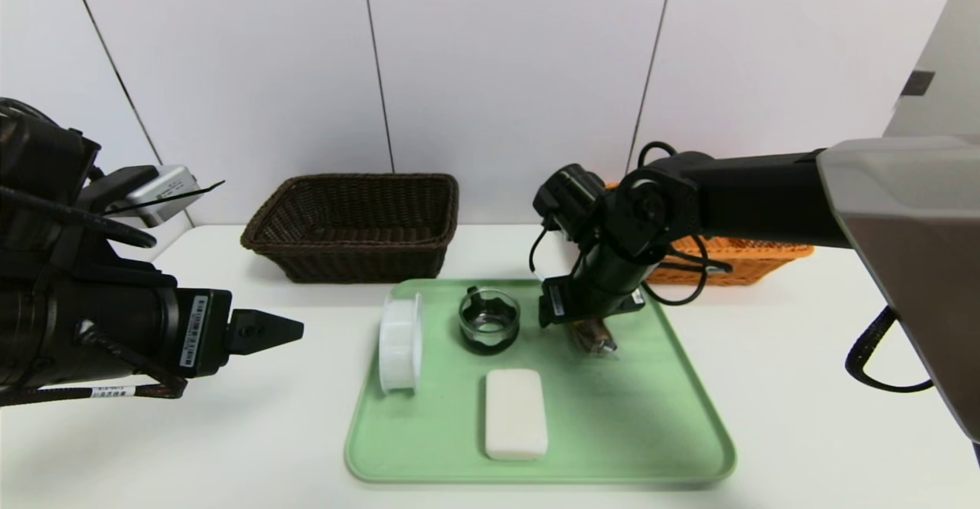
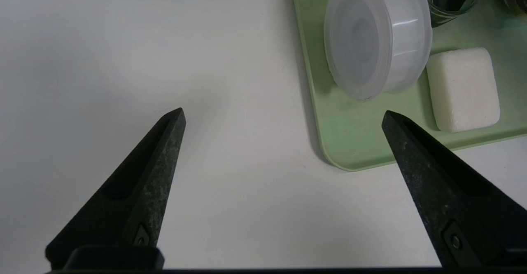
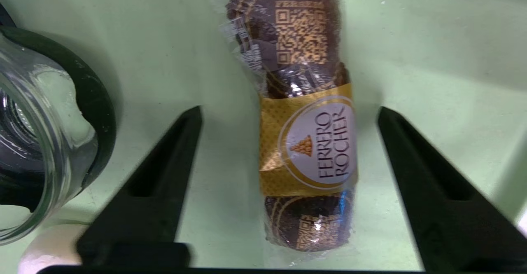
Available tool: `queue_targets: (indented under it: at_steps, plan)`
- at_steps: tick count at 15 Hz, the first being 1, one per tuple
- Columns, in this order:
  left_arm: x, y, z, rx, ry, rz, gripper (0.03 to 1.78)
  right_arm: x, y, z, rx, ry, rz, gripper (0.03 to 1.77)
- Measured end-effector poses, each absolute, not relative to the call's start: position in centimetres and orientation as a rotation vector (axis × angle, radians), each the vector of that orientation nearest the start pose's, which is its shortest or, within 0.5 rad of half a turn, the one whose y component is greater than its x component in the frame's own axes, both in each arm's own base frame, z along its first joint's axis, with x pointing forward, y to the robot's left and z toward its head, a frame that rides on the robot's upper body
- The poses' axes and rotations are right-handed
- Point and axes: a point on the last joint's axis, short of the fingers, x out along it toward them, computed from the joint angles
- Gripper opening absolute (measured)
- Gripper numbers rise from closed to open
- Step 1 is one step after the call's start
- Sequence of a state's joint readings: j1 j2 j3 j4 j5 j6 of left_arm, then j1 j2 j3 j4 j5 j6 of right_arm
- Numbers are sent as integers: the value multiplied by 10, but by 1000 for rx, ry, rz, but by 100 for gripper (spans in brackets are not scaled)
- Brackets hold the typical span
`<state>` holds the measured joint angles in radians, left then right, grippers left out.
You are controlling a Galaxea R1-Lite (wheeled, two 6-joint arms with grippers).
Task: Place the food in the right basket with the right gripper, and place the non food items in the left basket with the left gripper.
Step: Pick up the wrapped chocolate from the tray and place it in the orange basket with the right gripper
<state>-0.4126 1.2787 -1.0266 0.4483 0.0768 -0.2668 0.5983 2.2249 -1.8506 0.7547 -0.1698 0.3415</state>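
Tray [image 1: 674, 417]: sweets [image 3: 306, 142] between gripper [image 3: 288, 115] fingers

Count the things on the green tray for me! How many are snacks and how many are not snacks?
Snacks: 1, the stick of sweets, lying between the open right gripper's fingers.
Not snacks: 3, the white roll, the glass cup and the white bar.
Total: 4 on the tray.
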Motion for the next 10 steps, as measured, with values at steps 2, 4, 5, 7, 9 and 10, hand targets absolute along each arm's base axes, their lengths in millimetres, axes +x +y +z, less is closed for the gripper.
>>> queue_targets:
  at_steps: [2, 4, 5, 7, 9, 10]
  plan:
    - [166, -71, 251, -84, 720, -228, 169, 346, 232, 150, -121, 1102, 194, 107]
    - [165, -70, 251, -84, 719, -227, 169, 346, 232, 149, -103, 1108, 180, 85]
    - [164, -70, 251, -84, 721, -227, 169, 345, 233, 149, -98, 1109, 178, 76]
    - [162, -69, 252, -85, 717, -228, 169, 344, 232, 151, -91, 1107, 176, 12]
    - [161, -69, 253, -88, 712, -229, 169, 341, 232, 155, -78, 1103, 174, 13]
    - [161, -68, 253, -88, 710, -229, 169, 339, 232, 159, -73, 1094, 178, 13]
